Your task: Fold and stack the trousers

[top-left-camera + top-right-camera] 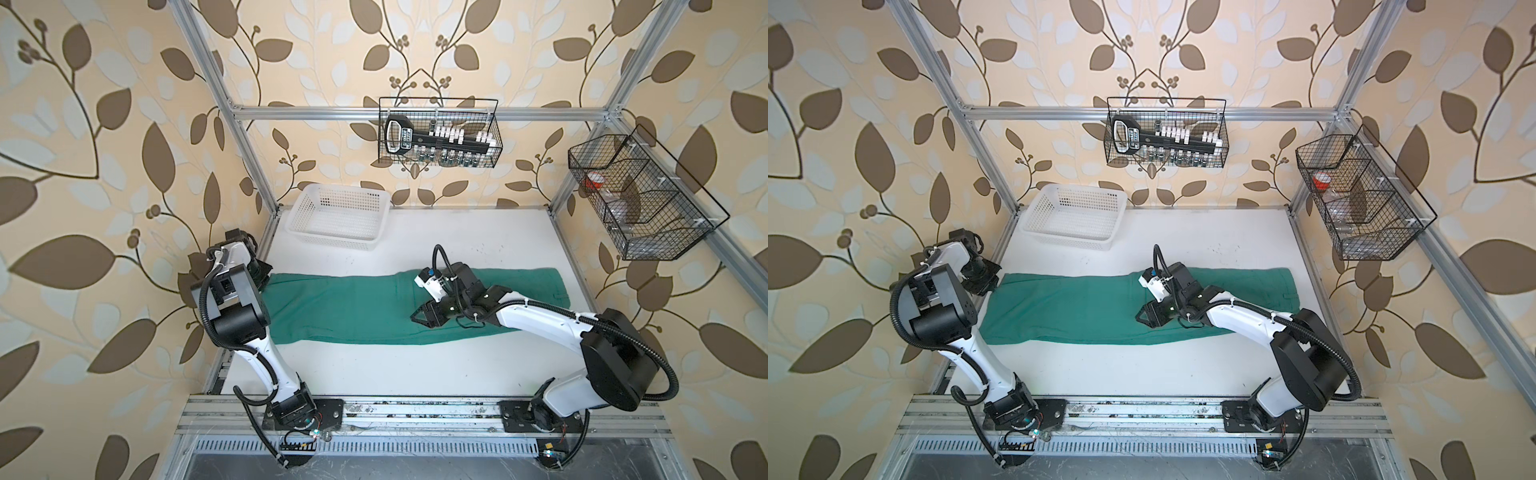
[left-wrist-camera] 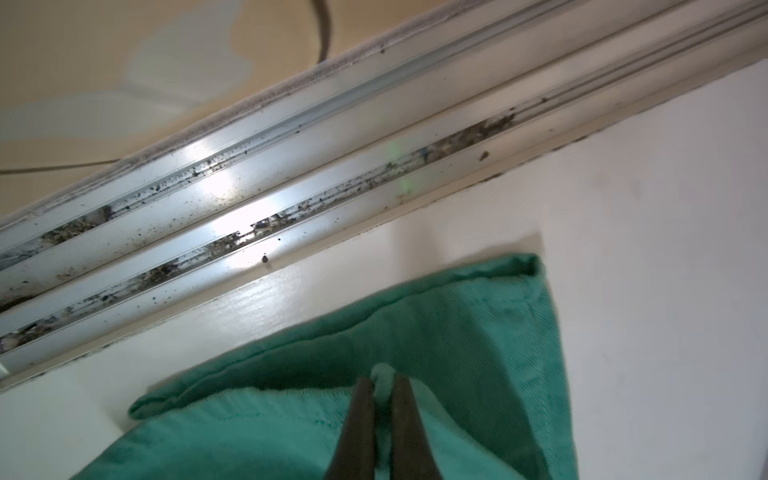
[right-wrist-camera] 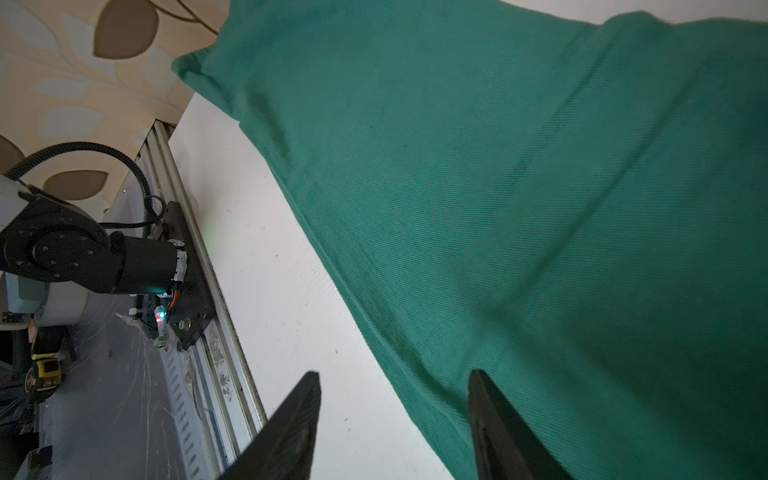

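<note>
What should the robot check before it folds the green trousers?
1. Left gripper pinching the trousers at their end: ok.
2. Pinch catches every layer: cannot tell.
3. Right gripper open, holding nothing: ok.
4. Trousers lying flat along the table: ok.
5. White basket apart from the cloth: ok.

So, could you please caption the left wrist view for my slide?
The left fingers pinch the teal trousers beside the aluminium rail.
</note>
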`<action>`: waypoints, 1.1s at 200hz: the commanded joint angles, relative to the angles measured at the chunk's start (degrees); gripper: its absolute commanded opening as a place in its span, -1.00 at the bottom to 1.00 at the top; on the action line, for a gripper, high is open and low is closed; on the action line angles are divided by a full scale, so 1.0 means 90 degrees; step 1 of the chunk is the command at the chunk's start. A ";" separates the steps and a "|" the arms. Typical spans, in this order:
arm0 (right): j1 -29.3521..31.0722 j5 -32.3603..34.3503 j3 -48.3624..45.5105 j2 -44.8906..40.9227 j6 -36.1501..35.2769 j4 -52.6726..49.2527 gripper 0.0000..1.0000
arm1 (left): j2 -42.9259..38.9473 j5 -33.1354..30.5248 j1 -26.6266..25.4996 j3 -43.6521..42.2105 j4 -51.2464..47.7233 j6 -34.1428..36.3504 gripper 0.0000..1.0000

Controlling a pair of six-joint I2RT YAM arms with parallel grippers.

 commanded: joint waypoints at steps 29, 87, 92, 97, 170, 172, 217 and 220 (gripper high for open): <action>-0.0022 -0.0030 -0.0135 0.0164 0.0034 0.0203 0.15 | -0.0157 -0.0247 -0.0164 0.0807 -0.0624 0.0317 -0.97; -0.0013 0.0026 -0.0314 0.0235 0.0066 0.0312 0.15 | 0.0641 -0.0591 -0.0305 0.1711 -0.0966 0.0607 -0.96; -0.0009 0.0035 -0.0345 0.0252 0.0065 0.0319 0.15 | 0.0696 -0.0636 -0.0313 0.1753 -0.0961 0.0637 -0.96; -0.0002 0.0045 -0.0383 0.0267 0.0066 0.0343 0.15 | 0.0743 -0.0666 -0.0328 0.1787 -0.0952 0.0663 -0.95; 0.0641 0.0853 -0.0308 0.0114 -0.0448 -0.0219 0.14 | 0.1263 -0.1191 -0.0435 0.1966 -0.0951 0.0973 -0.41; 0.0673 0.0921 -0.0285 0.0113 -0.0483 -0.0256 0.13 | 0.1258 -0.1218 -0.0442 0.1969 -0.0966 0.0983 -0.38; 0.1330 0.2761 0.0133 0.0477 -0.1453 -0.0876 0.09 | 0.0499 -0.1312 -0.0650 0.1649 -0.0991 0.1108 0.25; 0.1377 0.2888 0.0165 0.0509 -0.1541 -0.0890 0.09 | 0.0415 -0.1277 -0.0650 0.1574 -0.0983 0.1092 0.29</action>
